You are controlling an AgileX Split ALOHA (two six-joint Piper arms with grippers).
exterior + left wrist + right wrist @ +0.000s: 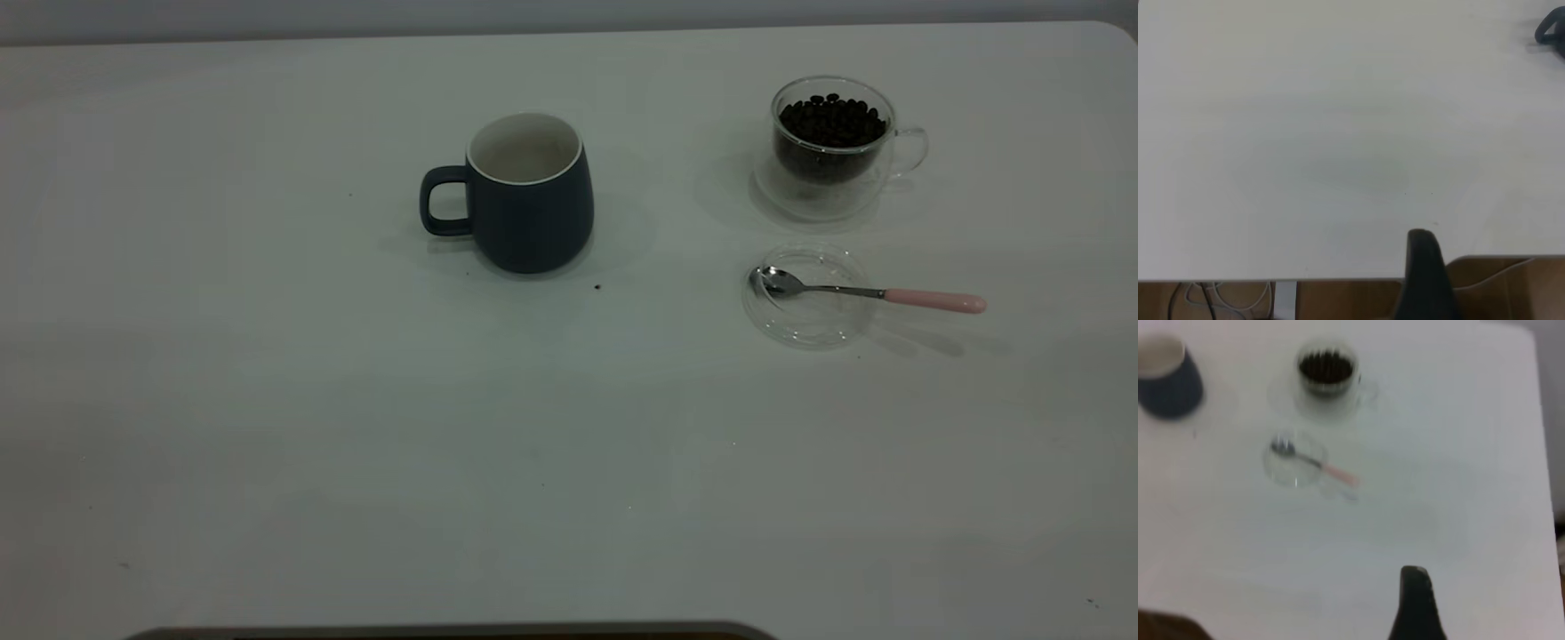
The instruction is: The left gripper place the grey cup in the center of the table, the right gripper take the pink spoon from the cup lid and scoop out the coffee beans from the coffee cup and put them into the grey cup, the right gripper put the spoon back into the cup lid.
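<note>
1. Right, I take the grey cup (532, 196) as my landmark: it stands upright on the white bench (267, 400), roughly mid-bench and toward the far edge in the exterior view, its loop handle pointing to that view's left, its white inside showing no beans that I can see.
2. To the right of the grey cup and a little farther back stands the coffee cup (831, 147), upright, with its clear handle turned away from the grey cup and the coffee beans (832, 122) filling it close to the rim.
3. Right of the grey cup and nearer the camera than the coffee cup lies the cup lid (807, 298), flat on the bench, just beside the coffee cup but apart from it.
4. The pink spoon (876, 293) rests across the cup lid, metal bowl inside the lid on the side facing the grey cup, pink handle reaching out past the rim on the far side.
5. The left hand (1425, 267) shows only as 1 dark finger by the bench edge, well apart from the grey cup; I cannot tell how far it is spread, and nothing I can see is in it.
6. The right hand (1417, 600) hangs above bare bench, well clear of the spoon and cups; again 1 finger shows, so its spread I cannot tell.
7. A tiny dark speck (597, 287) lies just beside the grey cup's base.
</note>
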